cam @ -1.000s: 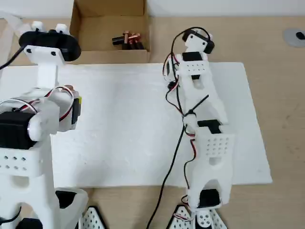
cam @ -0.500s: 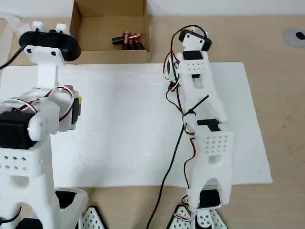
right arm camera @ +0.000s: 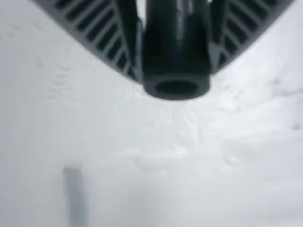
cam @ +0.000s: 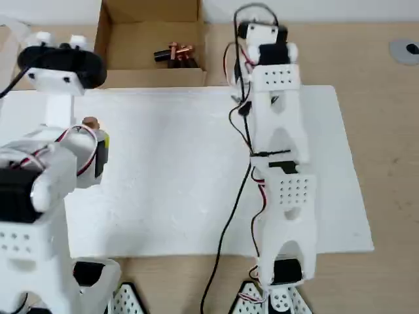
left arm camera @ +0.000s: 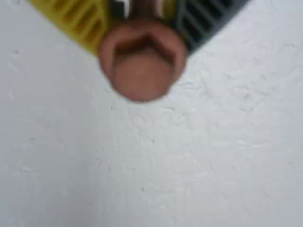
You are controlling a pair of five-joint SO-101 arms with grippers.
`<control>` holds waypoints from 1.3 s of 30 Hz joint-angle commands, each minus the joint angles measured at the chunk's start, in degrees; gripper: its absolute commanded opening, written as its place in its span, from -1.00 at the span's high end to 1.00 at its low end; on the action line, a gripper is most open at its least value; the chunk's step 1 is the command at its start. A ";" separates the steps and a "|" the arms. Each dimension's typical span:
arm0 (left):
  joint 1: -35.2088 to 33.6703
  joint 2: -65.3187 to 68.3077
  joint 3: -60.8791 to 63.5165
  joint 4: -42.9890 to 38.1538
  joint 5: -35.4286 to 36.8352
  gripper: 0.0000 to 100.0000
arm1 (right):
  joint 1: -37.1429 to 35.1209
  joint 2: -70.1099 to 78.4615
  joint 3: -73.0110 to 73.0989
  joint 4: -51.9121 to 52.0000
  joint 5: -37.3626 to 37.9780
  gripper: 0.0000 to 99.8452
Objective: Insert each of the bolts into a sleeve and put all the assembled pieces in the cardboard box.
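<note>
Clamping bolt (left arm camera: pixel 142 71) between left jaws, sleeve (right arm camera: pixel 176 52) between right jaws

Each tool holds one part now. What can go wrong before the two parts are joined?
1. The bolt sticks out past the tips of the left tool, so it may slip or tilt when pushed.
2. The sleeve in the right tool has a narrow opening; slight misalignment could jam the bolt against its rim.

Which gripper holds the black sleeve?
The right gripper, clamped on a black sleeve; the left gripper holds a copper bolt instead.
</note>
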State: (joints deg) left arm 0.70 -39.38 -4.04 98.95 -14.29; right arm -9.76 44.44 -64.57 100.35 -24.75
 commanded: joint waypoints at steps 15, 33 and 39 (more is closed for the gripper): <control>0.26 -9.10 -0.35 -5.45 -0.18 0.99 | -3.82 -51.65 9.98 2.11 8.18 0.98; 0.70 -10.33 -0.26 -16.88 9.58 0.99 | -10.07 -114.15 80.66 -8.00 20.75 0.98; 2.20 -9.89 -0.26 -23.82 16.18 0.99 | -9.98 -131.30 105.98 -31.38 21.27 0.98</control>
State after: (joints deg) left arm 0.70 -49.14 -4.04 78.64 0.22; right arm -19.08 -79.87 30.20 81.27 -4.09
